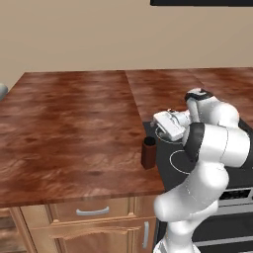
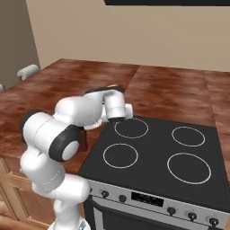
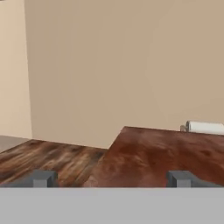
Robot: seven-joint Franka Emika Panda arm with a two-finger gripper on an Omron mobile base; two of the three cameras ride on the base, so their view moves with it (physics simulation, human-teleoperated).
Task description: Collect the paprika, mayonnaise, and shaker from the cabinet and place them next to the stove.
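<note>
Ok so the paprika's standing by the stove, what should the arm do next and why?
Probably lift the claw clear and head back for another item: its jaws stand wide with nothing between them, and the paprika stands upright on the counter beside the stove.

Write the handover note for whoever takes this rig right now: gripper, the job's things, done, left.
Gripper: open, holding nothing, fingertips wide apart, looking out over the wooden counter.
Paprika: upright on the counter, right beside the left edge of the stove, clear of the gripper.
Done: paprika placed next to the stove.
Left: the mayonnaise and the shaker, judging by the counter beside the stove, have yet to be fetched from the cabinet and set by the paprika.
</note>
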